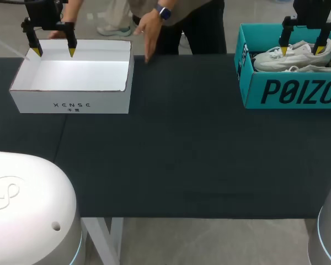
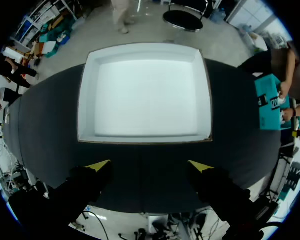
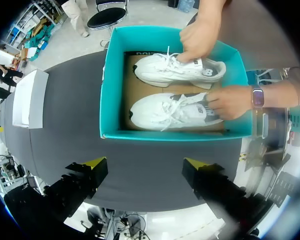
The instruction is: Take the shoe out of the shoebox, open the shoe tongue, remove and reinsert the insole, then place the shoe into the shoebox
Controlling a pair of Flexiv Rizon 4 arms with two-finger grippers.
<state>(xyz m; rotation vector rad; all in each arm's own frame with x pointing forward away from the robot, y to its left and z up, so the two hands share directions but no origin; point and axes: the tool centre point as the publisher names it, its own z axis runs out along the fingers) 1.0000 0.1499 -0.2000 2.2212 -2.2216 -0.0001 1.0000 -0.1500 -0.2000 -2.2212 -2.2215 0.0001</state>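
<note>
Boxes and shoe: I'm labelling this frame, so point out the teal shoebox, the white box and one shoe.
Teal shoebox [image 1: 298, 91], head view, front wall.
White box [image 1: 71, 99], head view, front wall.
Shoe [image 3: 150, 111], right wrist view, forefoot of the one nearer the end effector [image 3: 142, 162].

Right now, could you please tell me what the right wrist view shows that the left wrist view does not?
Only the right wrist view: two white shoes seen clearly in the teal shoebox, and the open right gripper. Only the left wrist view: the floor of the white box seen straight on, and the open left gripper. Both: the two boxes on the dark table cover, and a person's hands at the teal one.
</note>
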